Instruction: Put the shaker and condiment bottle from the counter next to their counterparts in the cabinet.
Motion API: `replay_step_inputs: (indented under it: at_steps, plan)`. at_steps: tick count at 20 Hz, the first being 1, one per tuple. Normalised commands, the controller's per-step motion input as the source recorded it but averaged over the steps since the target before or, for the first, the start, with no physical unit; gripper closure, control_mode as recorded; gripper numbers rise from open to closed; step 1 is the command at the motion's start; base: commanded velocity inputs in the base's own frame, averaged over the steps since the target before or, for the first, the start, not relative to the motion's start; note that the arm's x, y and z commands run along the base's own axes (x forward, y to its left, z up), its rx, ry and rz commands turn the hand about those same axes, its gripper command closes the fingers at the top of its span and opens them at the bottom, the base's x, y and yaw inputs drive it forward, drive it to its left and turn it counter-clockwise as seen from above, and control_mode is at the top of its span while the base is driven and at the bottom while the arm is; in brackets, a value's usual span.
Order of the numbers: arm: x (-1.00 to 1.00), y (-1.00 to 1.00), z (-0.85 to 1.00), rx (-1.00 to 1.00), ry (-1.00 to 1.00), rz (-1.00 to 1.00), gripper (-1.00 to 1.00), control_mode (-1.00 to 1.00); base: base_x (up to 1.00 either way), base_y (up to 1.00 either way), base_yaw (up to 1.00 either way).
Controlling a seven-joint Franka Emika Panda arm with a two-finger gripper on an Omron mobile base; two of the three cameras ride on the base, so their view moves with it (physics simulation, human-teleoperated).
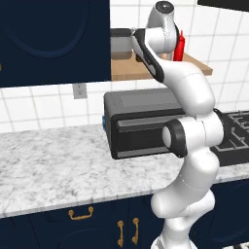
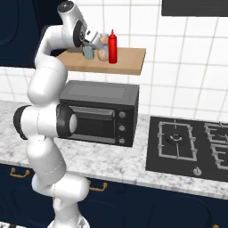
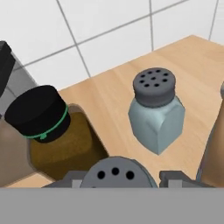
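My gripper (image 3: 117, 180) is up at the light wooden cabinet shelf (image 3: 109, 83), shut on the shaker (image 3: 114, 173); its grey holed cap shows between the fingers. A matching pale blue-grey shaker (image 3: 155, 113) stands upright on the board just beyond it. A tan bottle (image 3: 215, 153) is at the right edge of the hand view. In the right base view the gripper (image 2: 90, 44) hangs over the shelf (image 2: 127, 60), with the tan bottle (image 2: 103, 47) beside it. The red condiment bottle (image 2: 112, 46) (image 1: 180, 46) stands upright on the shelf, right of the tan bottle.
A dark brown bottle (image 3: 50, 131) with a black cap stands close to the left of the gripper. A grey canister (image 1: 120, 44) sits by the navy wall cupboard (image 1: 53, 39). Below are a black oven (image 2: 100, 111), the marble counter (image 1: 48, 160) and a hob (image 2: 187, 142).
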Motion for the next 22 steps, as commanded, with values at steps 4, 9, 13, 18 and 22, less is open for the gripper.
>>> replay_step_inputs:
  at_steps: [4, 9, 13, 18, 22]
  plan:
    - [0.21, 0.06, -0.02, -0.01, 0.06, -0.05, -1.00, -1.00, 0.00, 0.00, 0.00]
    - [0.13, 0.00, 0.00, 0.00, 0.02, -0.03, -1.00, -1.00, 0.00, 0.00, 0.00]
    - [0.01, 0.00, 0.00, 0.00, 0.00, 0.00, -1.00, -1.00, 0.00, 0.00, 0.00]
    - [-0.01, 0.00, 0.00, 0.00, 0.00, 0.00, -1.00, -1.00, 0.00, 0.00, 0.00]
    - [-0.29, 0.06, 0.00, -0.04, -0.06, 0.00, -1.00, -1.00, 0.00, 0.00, 0.00]
